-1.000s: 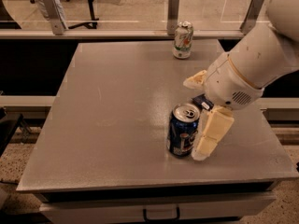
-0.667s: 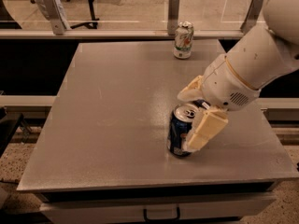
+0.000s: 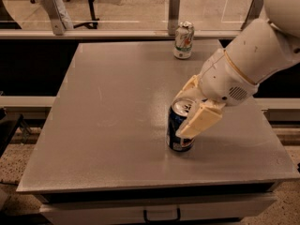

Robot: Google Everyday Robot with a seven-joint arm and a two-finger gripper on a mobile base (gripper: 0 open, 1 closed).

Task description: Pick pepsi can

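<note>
pepsi can (image 3: pixel 179 134) upright, near table (image 3: pixel 112 107) front edge | claw (image 3: pixel 182 115) around it, clench cannot tell | bare tabletop left

I am looking at a grey metal table (image 3: pixel 117 125) standing on a speckled floor (image 3: pixel 14 168), with a drawer handle (image 3: pixel 161 215) showing under its front edge and the gripper (image 3: pixel 183 117) hanging over its right front part. Behind it, a low glass partition (image 3: pixel 126 8) on metal posts (image 3: pixel 174 13) is running across the room. A pale floor (image 3: pixel 206 3) beyond is catching the light.
</note>
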